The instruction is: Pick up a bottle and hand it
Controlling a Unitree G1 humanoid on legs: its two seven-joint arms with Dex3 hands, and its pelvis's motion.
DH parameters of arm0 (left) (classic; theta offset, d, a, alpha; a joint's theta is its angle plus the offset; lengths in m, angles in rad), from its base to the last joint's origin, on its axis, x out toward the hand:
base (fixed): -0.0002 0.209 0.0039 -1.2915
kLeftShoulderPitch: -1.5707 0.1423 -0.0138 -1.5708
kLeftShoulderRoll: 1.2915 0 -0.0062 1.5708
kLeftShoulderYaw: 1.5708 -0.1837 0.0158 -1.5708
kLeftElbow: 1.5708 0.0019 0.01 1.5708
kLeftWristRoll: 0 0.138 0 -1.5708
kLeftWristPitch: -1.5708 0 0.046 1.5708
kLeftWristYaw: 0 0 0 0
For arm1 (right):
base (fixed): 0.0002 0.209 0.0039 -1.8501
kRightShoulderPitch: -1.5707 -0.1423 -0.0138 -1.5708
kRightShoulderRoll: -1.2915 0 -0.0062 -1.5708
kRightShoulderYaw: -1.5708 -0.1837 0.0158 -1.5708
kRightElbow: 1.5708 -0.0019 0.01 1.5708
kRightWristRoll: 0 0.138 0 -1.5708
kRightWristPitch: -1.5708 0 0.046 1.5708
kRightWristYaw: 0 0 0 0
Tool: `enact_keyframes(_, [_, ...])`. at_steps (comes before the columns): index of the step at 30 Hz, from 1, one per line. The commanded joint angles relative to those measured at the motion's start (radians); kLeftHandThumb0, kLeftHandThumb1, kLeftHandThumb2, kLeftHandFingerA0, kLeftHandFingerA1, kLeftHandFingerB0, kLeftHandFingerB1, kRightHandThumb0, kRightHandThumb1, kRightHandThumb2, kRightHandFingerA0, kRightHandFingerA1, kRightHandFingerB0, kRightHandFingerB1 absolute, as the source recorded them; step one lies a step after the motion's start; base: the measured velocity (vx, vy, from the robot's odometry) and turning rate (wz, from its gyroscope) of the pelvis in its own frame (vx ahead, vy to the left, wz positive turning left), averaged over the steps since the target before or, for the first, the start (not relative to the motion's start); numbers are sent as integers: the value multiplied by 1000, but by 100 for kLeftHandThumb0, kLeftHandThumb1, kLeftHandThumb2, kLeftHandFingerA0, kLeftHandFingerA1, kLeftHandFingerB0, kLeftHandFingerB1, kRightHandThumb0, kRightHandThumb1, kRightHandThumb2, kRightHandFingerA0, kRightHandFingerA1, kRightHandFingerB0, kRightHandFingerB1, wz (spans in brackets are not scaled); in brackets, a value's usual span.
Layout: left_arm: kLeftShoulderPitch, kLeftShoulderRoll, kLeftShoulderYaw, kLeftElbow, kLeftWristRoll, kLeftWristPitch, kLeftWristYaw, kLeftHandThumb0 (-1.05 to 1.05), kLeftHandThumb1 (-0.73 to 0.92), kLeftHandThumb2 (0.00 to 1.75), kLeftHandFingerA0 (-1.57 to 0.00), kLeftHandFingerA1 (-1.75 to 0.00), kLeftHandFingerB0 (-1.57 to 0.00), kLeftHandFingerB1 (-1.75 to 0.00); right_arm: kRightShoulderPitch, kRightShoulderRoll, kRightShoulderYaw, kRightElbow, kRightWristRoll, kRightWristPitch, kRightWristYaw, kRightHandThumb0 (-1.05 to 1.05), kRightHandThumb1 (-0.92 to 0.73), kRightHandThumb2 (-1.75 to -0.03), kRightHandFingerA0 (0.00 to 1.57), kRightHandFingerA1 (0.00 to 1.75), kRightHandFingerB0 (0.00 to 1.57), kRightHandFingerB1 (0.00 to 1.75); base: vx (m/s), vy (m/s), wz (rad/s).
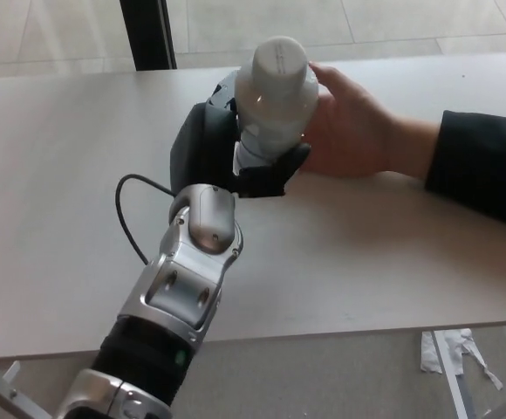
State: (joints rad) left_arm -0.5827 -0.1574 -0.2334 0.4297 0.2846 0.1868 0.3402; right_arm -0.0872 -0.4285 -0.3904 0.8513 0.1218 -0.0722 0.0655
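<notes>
The left hand (227,148) is clamped around the white bottle (275,92), holding it raised above the table (52,175). The bottle sits just in front of a person's open hand (353,127), not yet in the palm.

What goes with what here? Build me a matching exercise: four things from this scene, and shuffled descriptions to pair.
Things:
1. bottle
2. left hand
3. person's hand
4. table

Descriptions:
A. pale surface under everything
B. open palm, waiting beside the bottle
C. white, held up off the table
D. black, shut around the bottle

Pairs: 1-C, 2-D, 3-B, 4-A
</notes>
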Motion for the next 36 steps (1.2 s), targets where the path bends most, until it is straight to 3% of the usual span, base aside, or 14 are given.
enact_keyframes(1, [-40, 3, 3, 20, -13, 32, -76, -13, 54, 110, -91, -166, -81, -147, -31, -8, 3, -17, 10, -23, 7, -66, -54, -59, 110, 147, 41, 69, 0, 0, 0])
enact_keyframes(6, [-83, -23, 17, 100, -20, 45, -74, -12, 52, 105, -90, -168, -79, -150, -38, -10, 11, -28, 5, -12, 8, -57, -39, -92, 126, 127, 48, 74, 0, 0, 0])
enact_keyframes(8, [-91, -28, 17, 131, -14, 39, -68, -15, 48, 105, -119, -133, -100, -119, -43, -3, 12, -30, 8, -7, -2, -65, -56, -57, 108, 106, 46, 73, 0, 0, 0])
enact_keyframes(9, [-101, -35, 21, 154, -15, 44, -60, -13, 60, 84, -89, -169, -79, -141, -46, -1, 8, -25, 17, -11, 8, -64, -55, -57, 112, 102, 46, 72, 0, 0, 0])
enact_keyframes(11, [-115, -43, 32, 181, -12, 78, -48, -18, 65, 68, -82, -150, -77, -85, -50, -1, 27, -29, -2, -1, -1, -64, -57, -58, 113, 93, 45, 71, 0, 0, 0])
enact_keyframes(13, [-116, -48, 41, 194, -14, 90, -42, -17, 66, 74, -83, -148, -78, -84, -48, 5, 32, -32, 0, 4, -5, -64, -42, -87, 107, 94, 47, 70, 0, 0, 0])
enact_keyframes(14, [-148, -50, 40, 256, -8, 72, -30, -13, 64, 77, -84, -167, -77, -107, -47, 5, 32, -28, 3, -5, 1, -62, -56, -58, 111, 90, 45, 65, 0, 0, 0])
enact_keyframes(18, [-226, -35, 42, 332, 10, 73, -9, -22, 75, 67, -78, -172, -69, -109, -37, 8, 49, -27, -8, -22, 2, -68, -54, -58, 114, 124, 43, 65, 0, 0, 0])
enact_keyframes(25, [-385, 0, 62, 434, 8, 26, -9, -21, 74, 69, -82, -131, -68, -68, -45, 4, 87, -50, -40, 4, -36, -68, -58, -57, 115, 107, 43, 65, 0, 0, 0])
enact_keyframes(26, [-404, 1, 56, 437, 12, 31, -18, -15, 74, 74, -84, -163, -75, -122, -41, 4, 92, -67, -42, 13, -37, -71, -42, -86, 116, 121, 44, 70, 0, 0, 0])
enact_keyframes(28, [-412, 4, 56, 448, 5, 22, -28, -14, 72, 78, -77, -169, -72, -140, -45, 9, 88, -69, -26, 22, -29, -69, -56, -58, 115, 140, 47, 69, 0, 0, 0])
enact_keyframes(29, [-415, 3, 50, 457, 8, 15, -28, -11, 70, 84, -78, -171, -76, -144, -46, 3, 92, -56, -30, 0, -17, -72, -43, -86, 124, 135, 45, 71, 0, 0, 0])
enact_keyframes(35, [-385, 8, 25, 473, 26, -11, 1, -14, 66, 87, -89, -151, -86, -108, -47, -1, 105, -62, -52, 13, -48, -69, -57, -59, 115, 107, 45, 67, 0, 0, 0])
enact_keyframes(36, [-388, 9, 33, 480, 18, -2, -1, -14, 66, 81, -98, -128, -86, -87, -48, -2, 104, -63, -51, 17, -51, -69, -56, -59, 114, 142, 46, 69, 0, 0, 0])
